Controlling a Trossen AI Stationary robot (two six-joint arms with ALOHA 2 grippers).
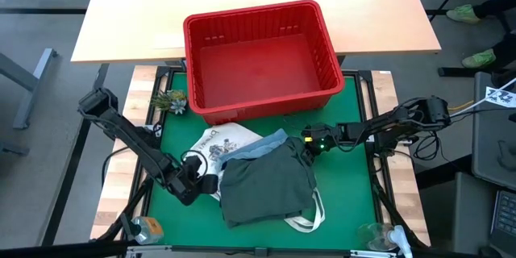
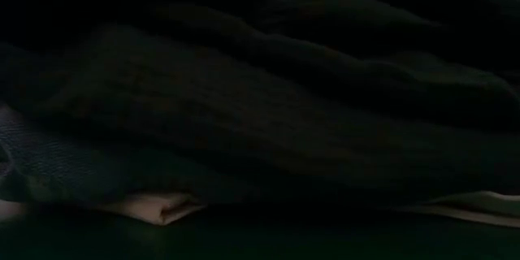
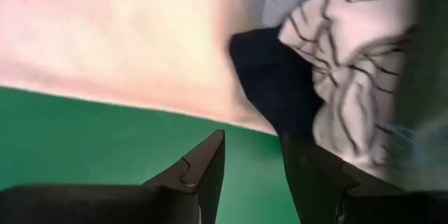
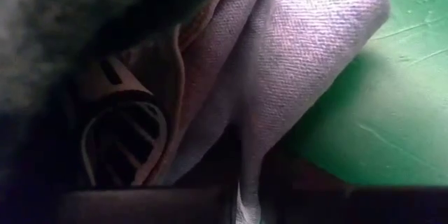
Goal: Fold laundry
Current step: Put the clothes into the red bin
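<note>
We count four garments heaped on the green mat (image 1: 347, 185): olive (image 1: 266, 185) on top, denim (image 1: 270, 141), navy (image 3: 269, 77), leaf-print (image 3: 357, 70). Right gripper (image 1: 307, 147) pinches denim; left gripper (image 1: 196, 184) gapes beside (holding nothing). One red basket (image 1: 262, 56) behind.

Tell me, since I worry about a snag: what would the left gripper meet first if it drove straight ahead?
Probably the navy blue garment. The left gripper stands open over the green mat, and that dark cloth lies just beyond its fingertips, with the white leaf-print garment beside it. Depth is unclear.
</note>
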